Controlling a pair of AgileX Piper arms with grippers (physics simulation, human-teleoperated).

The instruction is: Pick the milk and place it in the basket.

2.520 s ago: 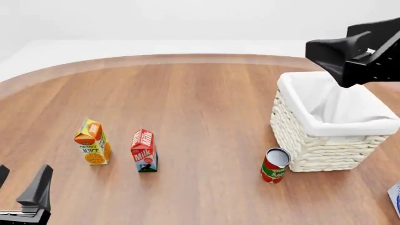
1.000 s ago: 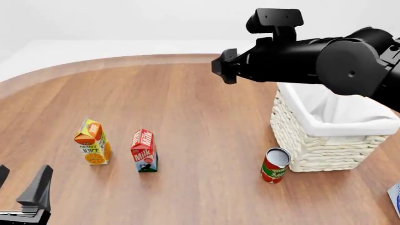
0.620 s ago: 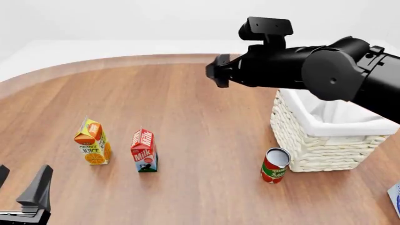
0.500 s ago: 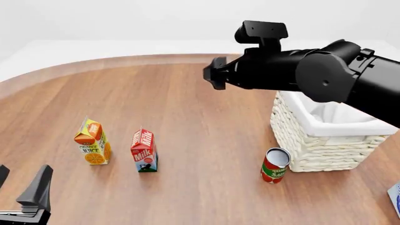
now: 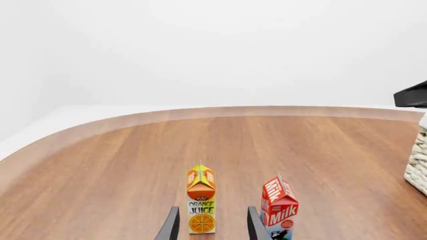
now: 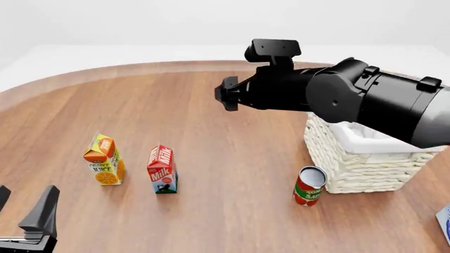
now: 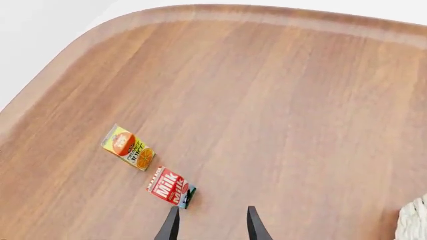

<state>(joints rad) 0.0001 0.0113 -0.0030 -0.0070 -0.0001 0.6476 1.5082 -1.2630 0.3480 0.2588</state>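
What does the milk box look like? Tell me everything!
The milk is a small carton with a pointed folded top. Its upper part is red with white "Milk" letters; its base is blue-green with a cow picture. It stands upright on the wooden table, right of the juice carton, not touching it. No gripper touches it.

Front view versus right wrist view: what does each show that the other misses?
Only the front view shows the tomato can, the whole basket, the right arm reaching out above the table, and the left gripper low at the near edge. Only the right wrist view shows the right gripper with its fingers apart, empty, high above the table. Both show the milk and juice standing side by side, untouched.
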